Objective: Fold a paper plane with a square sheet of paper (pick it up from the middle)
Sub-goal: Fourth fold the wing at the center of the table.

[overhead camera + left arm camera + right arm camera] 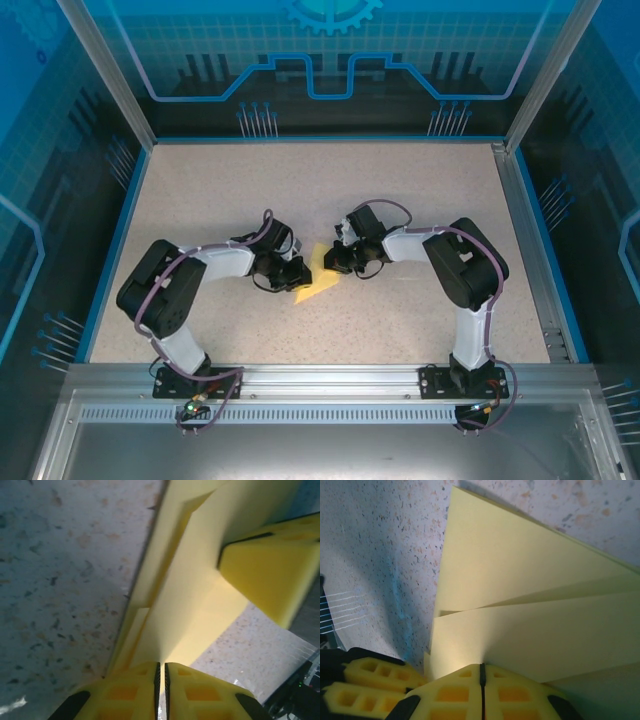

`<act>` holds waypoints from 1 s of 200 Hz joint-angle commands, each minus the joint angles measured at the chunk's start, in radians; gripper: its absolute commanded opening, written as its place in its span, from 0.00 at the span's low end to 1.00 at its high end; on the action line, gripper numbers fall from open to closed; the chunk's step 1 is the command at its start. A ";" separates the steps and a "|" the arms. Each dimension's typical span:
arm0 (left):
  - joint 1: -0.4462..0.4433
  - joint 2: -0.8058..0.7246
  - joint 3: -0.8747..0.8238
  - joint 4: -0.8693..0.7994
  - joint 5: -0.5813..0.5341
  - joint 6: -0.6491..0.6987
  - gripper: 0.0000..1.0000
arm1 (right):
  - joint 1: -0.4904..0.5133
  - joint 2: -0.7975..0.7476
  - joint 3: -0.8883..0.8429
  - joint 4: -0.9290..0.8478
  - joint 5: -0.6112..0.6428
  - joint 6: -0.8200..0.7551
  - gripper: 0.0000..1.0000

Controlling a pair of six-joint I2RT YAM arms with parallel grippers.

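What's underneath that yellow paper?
The speckled table shows all around the paper. The patch directly beneath it is covered, so anything lying there can't be seen.

The left arm (175, 295) and the right arm (465, 265) look just the same. Each one is made of fat black joints with smooth white tubes in between. A thin purple-grey cable (262, 228) runs along each arm in loose loops. Each arm grows out of a flat black base (185, 380). Tiny green and red lights (196, 407) glow down by the left base. The left end effector (161, 672) and the right end effector (481, 672) have chunky yellow fingers (200, 695). The fingers have square holes in them and a thin black strip on the inside.
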 commanded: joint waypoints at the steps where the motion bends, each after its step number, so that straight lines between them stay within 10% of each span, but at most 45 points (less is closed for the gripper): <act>1: 0.004 0.014 0.007 -0.053 -0.061 0.012 0.13 | -0.007 0.026 0.006 -0.097 0.064 -0.022 0.07; 200: 0.001 -0.008 -0.071 -0.067 -0.096 0.042 0.11 | -0.041 0.056 0.035 -0.042 0.048 0.005 0.09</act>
